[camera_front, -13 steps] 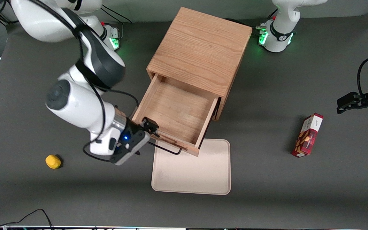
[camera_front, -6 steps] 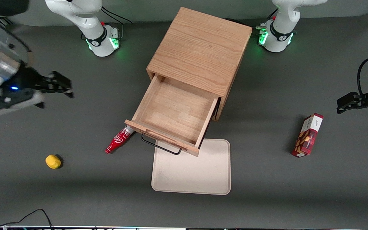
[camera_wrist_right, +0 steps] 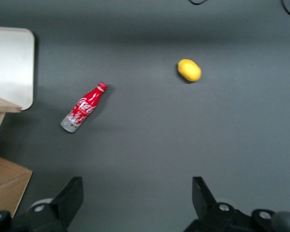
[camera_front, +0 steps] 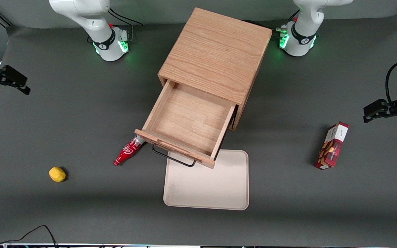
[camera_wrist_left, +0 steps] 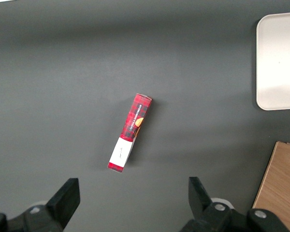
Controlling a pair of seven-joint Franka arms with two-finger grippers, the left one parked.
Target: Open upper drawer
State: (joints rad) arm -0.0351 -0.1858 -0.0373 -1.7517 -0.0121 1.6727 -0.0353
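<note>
The upper drawer (camera_front: 188, 129) stands pulled well out of the cabinet (camera_front: 215, 51) at the frame's centre, its inside bare, its black handle (camera_front: 172, 158) over the tray (camera_front: 207, 182); the opening looks done. The gripper (camera_front: 7, 81) hangs at the frame's upper left edge, well apart from the drawer, fingers spread wide and holding nothing; nothing seems left but parking the arm.

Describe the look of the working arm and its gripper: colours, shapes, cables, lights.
The working arm's base is glossy white and rounded, with a dark band, a green glowing light and black cables trailing from it. The gripper, at the working arm's end of the table and apart from the upper drawer, is matte black and angular. Its blocky black fingers stand apart, open, above grey mounting hardware.
</note>
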